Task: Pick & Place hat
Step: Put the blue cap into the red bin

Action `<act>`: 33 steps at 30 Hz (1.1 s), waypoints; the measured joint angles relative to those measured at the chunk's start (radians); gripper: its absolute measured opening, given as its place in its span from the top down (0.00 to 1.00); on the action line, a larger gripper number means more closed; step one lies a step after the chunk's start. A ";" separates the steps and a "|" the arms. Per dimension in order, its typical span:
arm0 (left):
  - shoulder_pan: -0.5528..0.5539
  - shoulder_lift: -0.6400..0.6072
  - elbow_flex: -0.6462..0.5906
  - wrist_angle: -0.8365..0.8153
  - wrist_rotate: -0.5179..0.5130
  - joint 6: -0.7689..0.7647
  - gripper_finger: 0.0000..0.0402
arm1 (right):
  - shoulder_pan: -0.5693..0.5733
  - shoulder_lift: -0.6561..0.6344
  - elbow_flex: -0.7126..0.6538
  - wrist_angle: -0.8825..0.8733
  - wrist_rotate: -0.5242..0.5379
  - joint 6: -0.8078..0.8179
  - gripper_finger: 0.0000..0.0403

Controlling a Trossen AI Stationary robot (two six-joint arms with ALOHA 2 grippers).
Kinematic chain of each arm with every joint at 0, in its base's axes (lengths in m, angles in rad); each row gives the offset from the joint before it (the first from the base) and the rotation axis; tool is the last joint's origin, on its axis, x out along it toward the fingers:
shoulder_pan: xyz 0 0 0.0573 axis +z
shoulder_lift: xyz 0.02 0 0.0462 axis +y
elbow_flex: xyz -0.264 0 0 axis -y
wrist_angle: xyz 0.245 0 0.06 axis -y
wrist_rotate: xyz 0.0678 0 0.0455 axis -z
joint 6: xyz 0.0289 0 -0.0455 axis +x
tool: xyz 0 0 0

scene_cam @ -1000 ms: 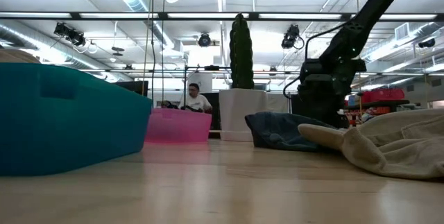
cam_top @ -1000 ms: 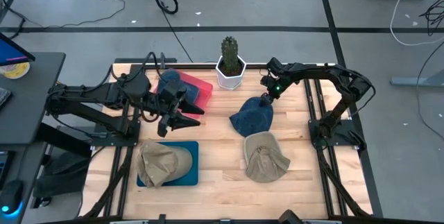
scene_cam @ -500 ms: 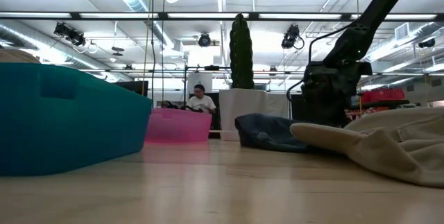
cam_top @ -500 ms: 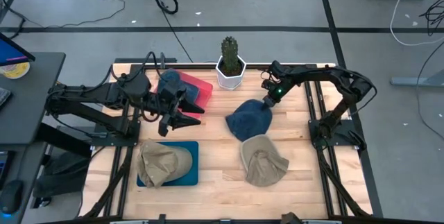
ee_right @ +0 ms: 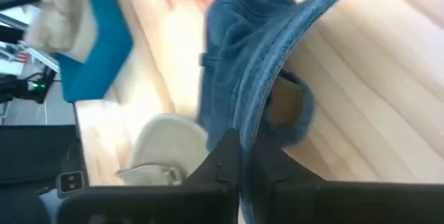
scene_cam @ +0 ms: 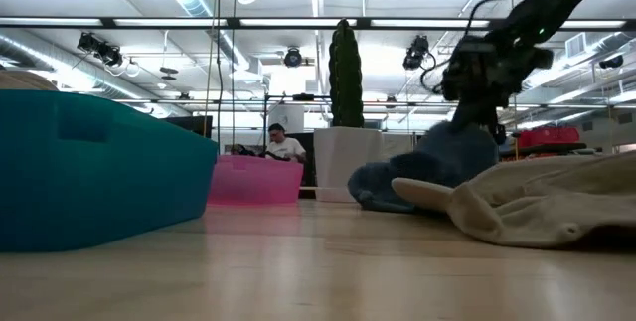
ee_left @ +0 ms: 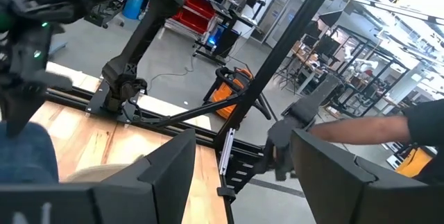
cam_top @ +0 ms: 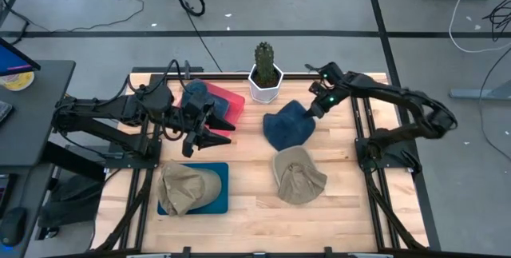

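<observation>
A dark blue hat (cam_top: 287,126) lies mid-table with its brim end raised; my right gripper (cam_top: 317,108) is shut on that end. In the low view the blue hat (scene_cam: 437,162) slopes down from the gripper, its lower end (scene_cam: 378,198) on the table. A beige hat (cam_top: 297,176) rests on the wood just nearer. Another beige hat (cam_top: 185,188) sits in a teal bin (cam_top: 219,180). My left gripper (cam_top: 214,132) hovers open at the left, level, holding nothing. My right gripper pinches the blue hat's brim edge (ee_right: 244,135) between its two fingers, which lie across the edge. The fingers slant down from the table's far right. The brim end is lifted, and the hat hangs away below it with its far part on the table.
A white pot with a cactus (cam_top: 264,74) stands at the far edge, close to the right arm. A pink bin (cam_top: 227,102) holding something blue is at the far left. Bare wood lies between the teal bin and the beige hat.
My right gripper has shut on the blue hat's brim, then risen. The hat's brim end has come up off the table while its other end stays down. The beige hat beside it has slid slightly left.
</observation>
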 joint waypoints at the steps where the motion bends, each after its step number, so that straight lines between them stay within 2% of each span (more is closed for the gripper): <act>1: 0.000 0.000 0.000 0.000 0.000 0.000 0.41 | 0.000 -0.030 0.000 -0.008 -0.008 0.004 0.98; 11: 0.000 0.000 0.000 0.000 0.000 0.023 0.41 | 0.002 -0.310 0.000 -0.023 -0.117 0.126 0.98; 19: 0.009 0.000 0.000 0.000 0.000 0.029 0.41 | 0.002 -0.474 0.000 0.029 -0.142 0.234 0.98; 23: 0.008 0.000 0.000 0.000 0.000 0.029 0.41 | 0.002 -0.525 0.000 0.133 -0.187 0.318 0.99; 27: 0.008 0.000 0.000 0.000 -0.002 0.029 0.41 | 0.003 -0.565 0.000 0.313 -0.233 0.450 0.99; 33: 0.008 0.000 0.000 0.004 -0.068 0.028 0.41 | 0.003 -0.611 0.000 0.641 -0.223 0.655 0.99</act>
